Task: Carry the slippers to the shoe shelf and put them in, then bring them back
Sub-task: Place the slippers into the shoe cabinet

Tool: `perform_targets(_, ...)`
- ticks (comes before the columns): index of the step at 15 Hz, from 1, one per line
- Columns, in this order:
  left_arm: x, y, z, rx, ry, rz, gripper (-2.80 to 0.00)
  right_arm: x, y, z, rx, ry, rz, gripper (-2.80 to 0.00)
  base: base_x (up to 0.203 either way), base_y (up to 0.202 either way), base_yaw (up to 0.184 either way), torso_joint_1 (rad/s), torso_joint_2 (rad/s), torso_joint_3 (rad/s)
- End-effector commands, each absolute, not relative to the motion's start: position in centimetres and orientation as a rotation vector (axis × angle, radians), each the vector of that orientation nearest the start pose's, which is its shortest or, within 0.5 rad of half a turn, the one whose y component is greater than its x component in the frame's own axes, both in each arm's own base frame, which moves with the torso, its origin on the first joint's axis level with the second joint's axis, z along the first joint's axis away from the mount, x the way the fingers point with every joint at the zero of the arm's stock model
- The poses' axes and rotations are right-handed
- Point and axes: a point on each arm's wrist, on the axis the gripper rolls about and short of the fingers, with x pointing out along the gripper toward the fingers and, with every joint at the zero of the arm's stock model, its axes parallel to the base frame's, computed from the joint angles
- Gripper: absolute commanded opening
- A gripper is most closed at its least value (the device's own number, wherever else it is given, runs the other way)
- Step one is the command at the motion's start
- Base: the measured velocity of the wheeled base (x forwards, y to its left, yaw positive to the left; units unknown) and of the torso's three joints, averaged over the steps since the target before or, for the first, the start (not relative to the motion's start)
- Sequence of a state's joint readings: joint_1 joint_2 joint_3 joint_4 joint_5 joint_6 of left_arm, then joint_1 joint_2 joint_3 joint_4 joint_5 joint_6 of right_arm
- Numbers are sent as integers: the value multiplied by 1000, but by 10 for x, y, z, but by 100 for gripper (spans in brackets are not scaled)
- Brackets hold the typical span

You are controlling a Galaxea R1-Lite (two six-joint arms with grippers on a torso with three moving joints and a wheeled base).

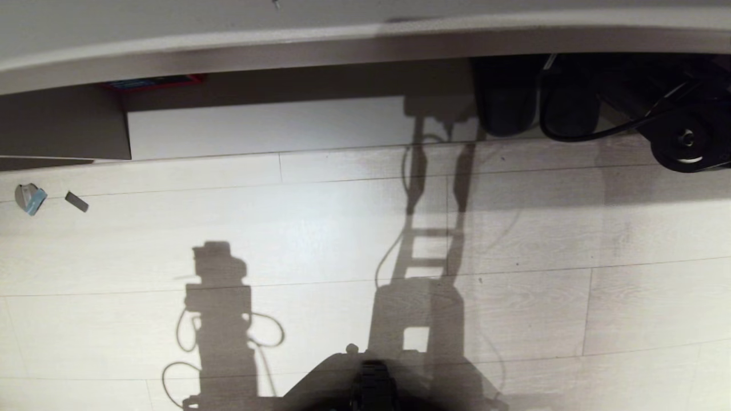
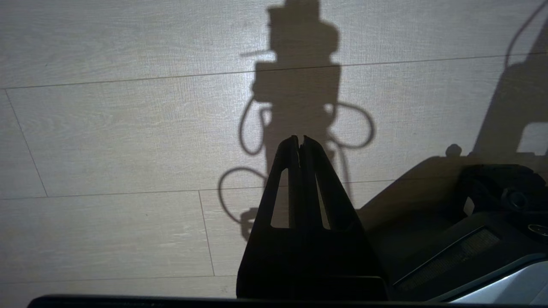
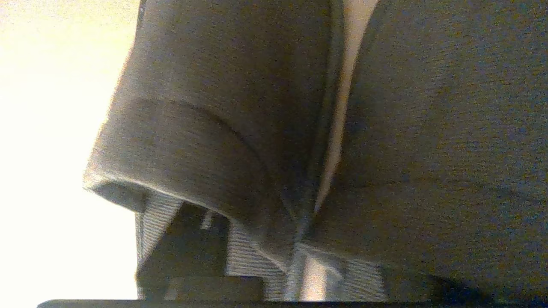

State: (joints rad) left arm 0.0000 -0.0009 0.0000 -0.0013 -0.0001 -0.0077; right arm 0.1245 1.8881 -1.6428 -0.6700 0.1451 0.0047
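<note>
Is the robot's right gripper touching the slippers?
Cannot tell. In the right wrist view the slippers loom close over the right gripper, but neither contact nor a gap shows plainly.

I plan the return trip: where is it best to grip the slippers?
Probably the two inner rims of the slippers, pinched together, coming from the open heel side: they lie side by side, nearly touching there, with their openings facing the right wrist view.

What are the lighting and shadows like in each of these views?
Head view: hard light casts sharp robot shadows on the pale floor. Left wrist view: the left end effector is silhouetted against its own shadow. Right wrist view: slippers fill the frame, grainy, with one side blown out white.
</note>
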Motion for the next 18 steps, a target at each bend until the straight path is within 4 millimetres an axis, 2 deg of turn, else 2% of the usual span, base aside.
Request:
perform_targets(1, -23, 0, 76, -8, -3, 0, -280, 372, 50, 357, 0, -424, 265, 0, 0, 0, 0, 0, 0, 0)
perform_targets(6, -23, 0, 76, -9, -2, 0, -280, 362, 51, 356, -2, -412, 268, 0, 0, 0, 0, 0, 0, 0)
perform_targets(15, -23, 0, 76, -11, -2, 0, -280, 327, 51, 340, -3, -405, 284, 0, 0, 0, 0, 0, 0, 0)
perform_targets(18, -23, 0, 76, -11, -3, 0, -280, 318, 49, 341, -4, -420, 282, 0, 0, 0, 0, 0, 0, 0)
